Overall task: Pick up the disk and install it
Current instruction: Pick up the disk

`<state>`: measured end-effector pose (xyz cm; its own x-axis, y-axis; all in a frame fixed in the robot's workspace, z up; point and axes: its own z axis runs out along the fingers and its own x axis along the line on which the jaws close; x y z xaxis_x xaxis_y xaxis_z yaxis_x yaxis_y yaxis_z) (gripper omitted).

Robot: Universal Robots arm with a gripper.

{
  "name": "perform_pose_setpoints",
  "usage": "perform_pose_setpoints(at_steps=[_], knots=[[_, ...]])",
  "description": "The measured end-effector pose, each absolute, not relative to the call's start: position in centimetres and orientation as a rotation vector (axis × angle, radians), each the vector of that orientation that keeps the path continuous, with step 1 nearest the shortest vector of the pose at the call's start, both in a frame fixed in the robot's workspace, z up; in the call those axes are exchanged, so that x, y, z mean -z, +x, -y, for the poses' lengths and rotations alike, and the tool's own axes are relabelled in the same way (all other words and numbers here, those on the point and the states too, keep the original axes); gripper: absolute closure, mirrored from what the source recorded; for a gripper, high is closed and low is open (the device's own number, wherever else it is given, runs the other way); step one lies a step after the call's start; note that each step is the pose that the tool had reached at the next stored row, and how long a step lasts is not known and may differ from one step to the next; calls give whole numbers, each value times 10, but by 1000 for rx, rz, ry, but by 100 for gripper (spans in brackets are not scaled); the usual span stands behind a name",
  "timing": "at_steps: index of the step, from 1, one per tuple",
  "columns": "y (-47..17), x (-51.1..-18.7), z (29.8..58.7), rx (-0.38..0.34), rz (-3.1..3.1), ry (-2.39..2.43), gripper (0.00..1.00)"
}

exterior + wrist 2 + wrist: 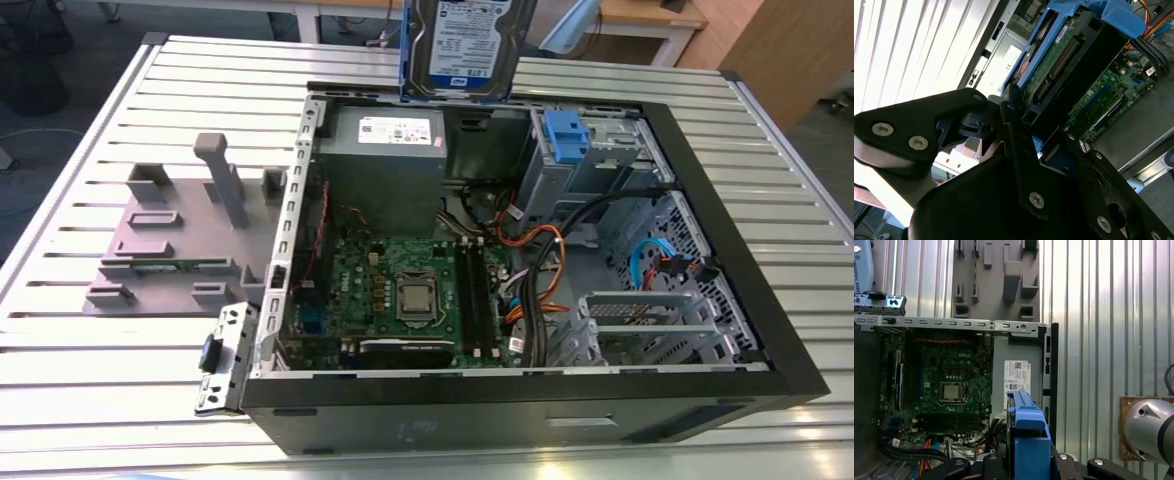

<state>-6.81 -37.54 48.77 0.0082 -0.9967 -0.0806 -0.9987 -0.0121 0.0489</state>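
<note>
Pick done, carrying: gripper clamped on disk by its blue bracket, upright over PC case, 12 o'clock in exterior view. Not installed; seating calls for squaring to drive bay.

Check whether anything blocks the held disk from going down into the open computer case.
Nothing visible does. The gripper holds the disk upright above the case's edge; the case is uncovered, with only air between them.
</note>
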Motion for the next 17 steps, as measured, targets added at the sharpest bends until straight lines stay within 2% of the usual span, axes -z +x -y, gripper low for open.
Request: perform_pose_setpoints(at_steps=[17], knots=[[-57,-487,375,-143,-2192,-2215,63]])
